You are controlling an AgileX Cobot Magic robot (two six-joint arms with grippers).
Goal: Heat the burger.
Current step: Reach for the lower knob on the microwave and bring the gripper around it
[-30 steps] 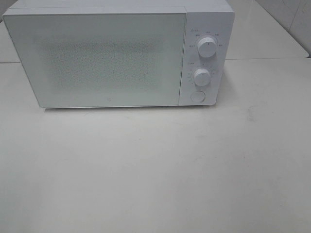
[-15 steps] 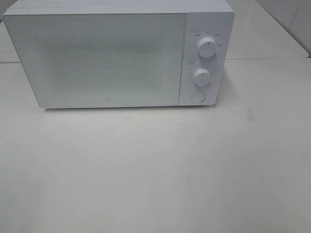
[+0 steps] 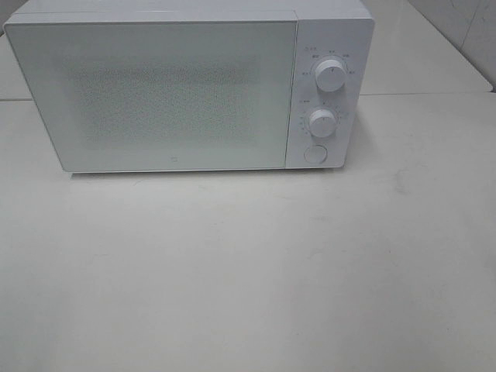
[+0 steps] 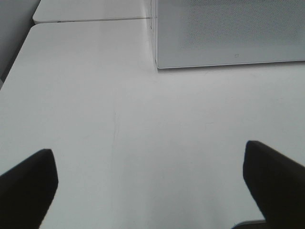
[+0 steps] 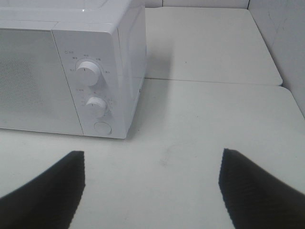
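A high camera looks down on a white box-shaped microwave oven standing at the back of a pale, off-white table. Its wide door, a frosted panel with a fine dotted screen, is fully closed. To the right of the door is a control strip with an upper round white knob, a lower round white knob and a round white push button beneath them.

Only the right arm has moved over the last second. The door, both knobs and the table look the same in each high view, and no arm enters that view.

The left gripper hangs above bare table in front of the microwave's left corner. Its two black fingers are spread wide apart with nothing between them. The right gripper hangs above bare table in front of the control strip. Its black fingers are also spread wide and empty.

The burger does not appear in any view. It is not on the visible table and not in either gripper. The dotted door screen hides the inside of the microwave, so it cannot be told whether the burger is in there.

With only the right arm moving and the door shut, the task is probably either about to begin or already finished. If the burger is still off camera, the door would have to be opened first, probably with the round button. The right gripper is nearest the controls.
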